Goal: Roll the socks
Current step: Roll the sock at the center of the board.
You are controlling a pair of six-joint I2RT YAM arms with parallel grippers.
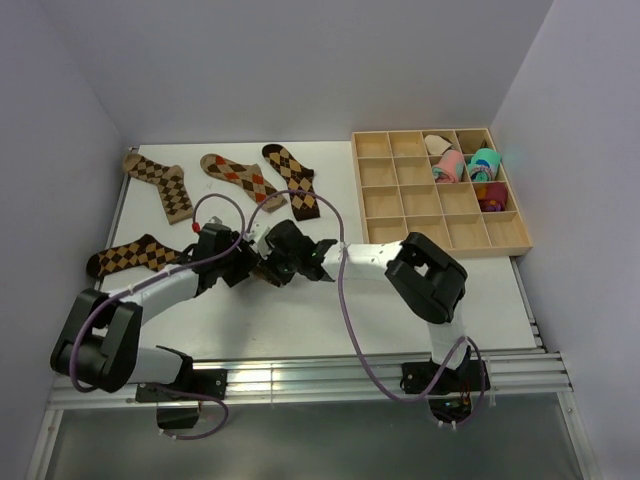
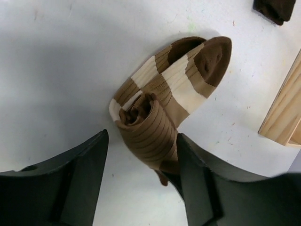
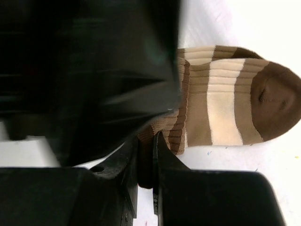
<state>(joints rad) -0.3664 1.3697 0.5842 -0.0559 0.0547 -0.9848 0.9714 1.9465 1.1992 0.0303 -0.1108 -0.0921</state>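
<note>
Here, striped sock [image 2: 164,89], half rolled, mid-frame on table [image 2: 56,70] — open surface at left, tray corner [image 2: 282,117] near at right edge. Straddling the roll, left gripper [image 2: 141,141] apart; right gripper [image 3: 146,148] nearly together, nipping the roll's edge. From above, sock mostly hidden beneath both grippers.

The white surface [image 1: 400,300] carries a shallow wooden tray [image 1: 450,251] of square compartments at 2 o'clock. Three socks lie flat and apart along the far side: a tan argyle sock [image 1: 160,183] at 10 o'clock, an orange-diamond argyle sock [image 1: 240,178] at 11, and a dark-toed argyle sock [image 1: 292,180] near 12. A brown argyle sock [image 1: 135,256] lies at 9 o'clock by the left edge. Near the centre rests a striped sock [image 2: 164,94], one end rolled, its toe flat.
</note>
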